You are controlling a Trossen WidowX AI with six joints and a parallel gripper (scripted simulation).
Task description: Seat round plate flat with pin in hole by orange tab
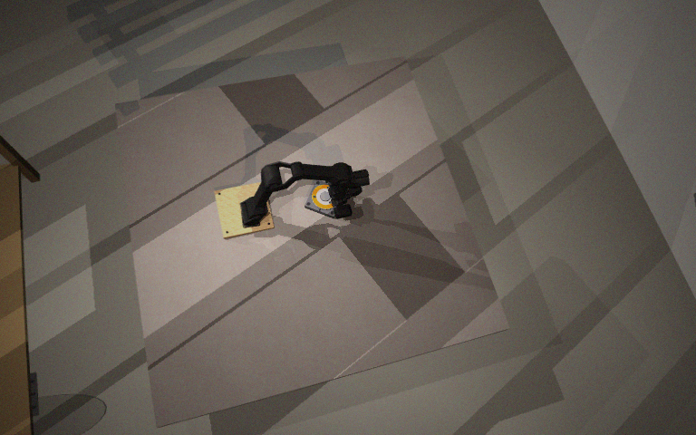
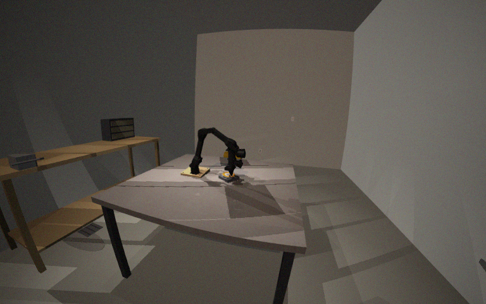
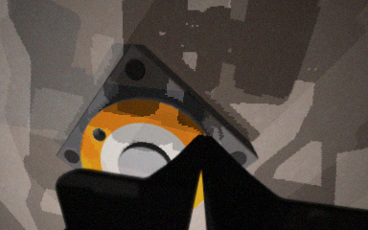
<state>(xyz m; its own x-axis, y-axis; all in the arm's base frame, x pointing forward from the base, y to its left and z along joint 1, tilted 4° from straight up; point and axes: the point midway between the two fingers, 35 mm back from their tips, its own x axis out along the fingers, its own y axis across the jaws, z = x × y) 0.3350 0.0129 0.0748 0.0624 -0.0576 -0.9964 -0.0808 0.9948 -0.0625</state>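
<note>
The round plate [image 1: 315, 198] [image 3: 91, 155] has an orange ring and a white middle. It sits around the grey post [image 3: 140, 162] on the dark, square base [image 3: 119, 87] [image 1: 316, 209]. A small dark round spot [image 3: 99, 134] shows in the ring at the left in the wrist view; I cannot tell whether it is the hole, or whether the pin is inside. The orange tab is not visible, and the plate's near part is hidden behind my fingers. My gripper [image 3: 203, 141] [image 2: 231, 175] is shut and empty, its tips low over the ring's right part. Contact and tilt cannot be told.
The arm stands on a pale yellow mounting board [image 1: 232, 216] [image 2: 204, 170] left of the base. Both are on the table [image 1: 264, 334] [image 2: 184, 203]. A yellow object [image 2: 226, 154] shows behind the arm in the exterior view. A wooden bench [image 2: 82, 145] stands at the left. Shadow bands cross the scene.
</note>
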